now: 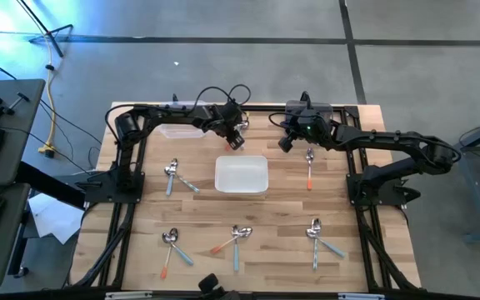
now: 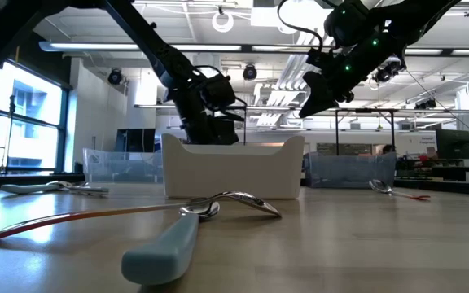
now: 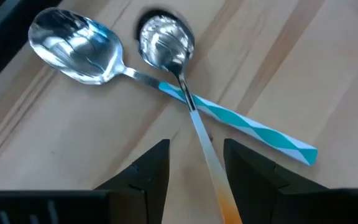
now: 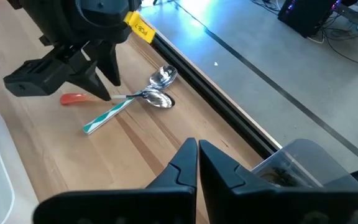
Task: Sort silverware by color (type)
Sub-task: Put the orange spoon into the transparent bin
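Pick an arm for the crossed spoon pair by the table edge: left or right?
Left. Its open pincer hovers right over the pair, with the handle of the orange-handled metal spoon running between its fingers and crossing the teal-handled metal spoon. The right pincer is shut and farther off.

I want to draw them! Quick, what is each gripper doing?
Left gripper: open, straddling the orange-handled spoon, not squeezing it.
Right gripper: closed, holding nothing.
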`<state>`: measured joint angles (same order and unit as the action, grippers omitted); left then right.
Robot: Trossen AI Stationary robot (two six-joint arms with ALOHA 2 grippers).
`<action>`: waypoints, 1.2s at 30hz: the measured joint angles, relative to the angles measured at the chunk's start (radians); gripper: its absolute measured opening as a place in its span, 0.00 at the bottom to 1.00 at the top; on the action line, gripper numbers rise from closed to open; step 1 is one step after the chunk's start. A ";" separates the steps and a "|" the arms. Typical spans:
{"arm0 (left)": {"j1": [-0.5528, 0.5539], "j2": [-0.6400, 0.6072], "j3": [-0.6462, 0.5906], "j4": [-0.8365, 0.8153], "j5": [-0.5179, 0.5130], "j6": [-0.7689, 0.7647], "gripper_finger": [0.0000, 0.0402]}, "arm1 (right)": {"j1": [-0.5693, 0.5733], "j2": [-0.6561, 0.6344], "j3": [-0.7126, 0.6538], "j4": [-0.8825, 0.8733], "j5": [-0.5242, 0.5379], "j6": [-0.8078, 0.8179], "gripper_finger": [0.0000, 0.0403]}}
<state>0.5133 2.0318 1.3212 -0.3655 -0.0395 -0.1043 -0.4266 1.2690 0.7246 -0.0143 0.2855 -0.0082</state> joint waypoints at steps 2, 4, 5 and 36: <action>0.000 0.012 0.001 0.015 0.002 -0.010 0.35 | 0.000 0.000 0.000 0.000 0.000 0.000 0.00; 0.000 0.027 0.000 0.016 0.001 -0.014 0.35 | 0.000 0.000 0.000 0.000 0.000 0.000 0.00; 0.000 0.032 0.001 0.022 -0.003 -0.015 0.35 | 0.000 0.000 0.000 -0.001 0.000 0.000 0.00; 0.008 -0.039 -0.001 -0.018 -0.089 0.151 0.02 | 0.000 0.000 0.000 -0.004 0.000 -0.005 0.00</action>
<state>0.5209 1.9928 1.3202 -0.3834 -0.1288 0.0470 -0.4267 1.2690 0.7246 -0.0185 0.2859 -0.0132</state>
